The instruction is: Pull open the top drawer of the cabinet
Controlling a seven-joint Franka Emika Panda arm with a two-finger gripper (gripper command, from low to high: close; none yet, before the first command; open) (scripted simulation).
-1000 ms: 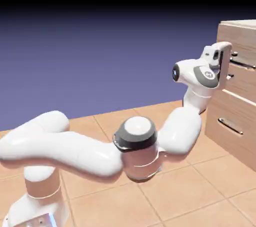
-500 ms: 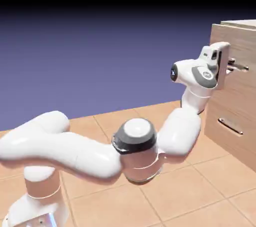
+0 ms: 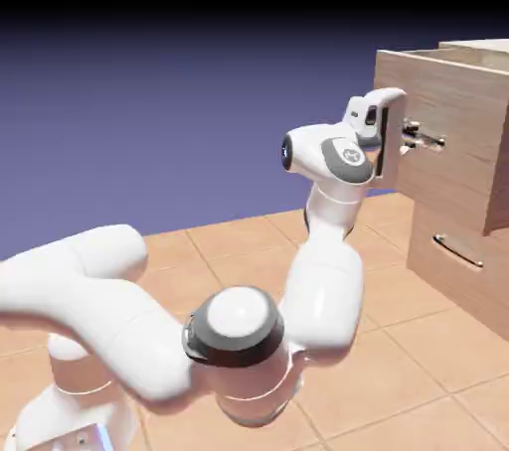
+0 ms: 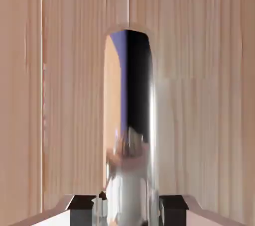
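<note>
tiled floor below, pincer (image 3: 406,137) clamped tight on top drawer (image 3: 447,126) handle (image 3: 423,137).

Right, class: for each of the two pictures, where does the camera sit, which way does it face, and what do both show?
Exterior view: beside the robot, facing the tall light-brown wood-grain cabinet; the whole white arm and its gripper show.
Hand view: on the hand, facing the top drawer's wood-grain front; only grey fingertips show.
Shared: the slim shiny metal bar handle, gripped, on the pulled-out top drawer.
</note>
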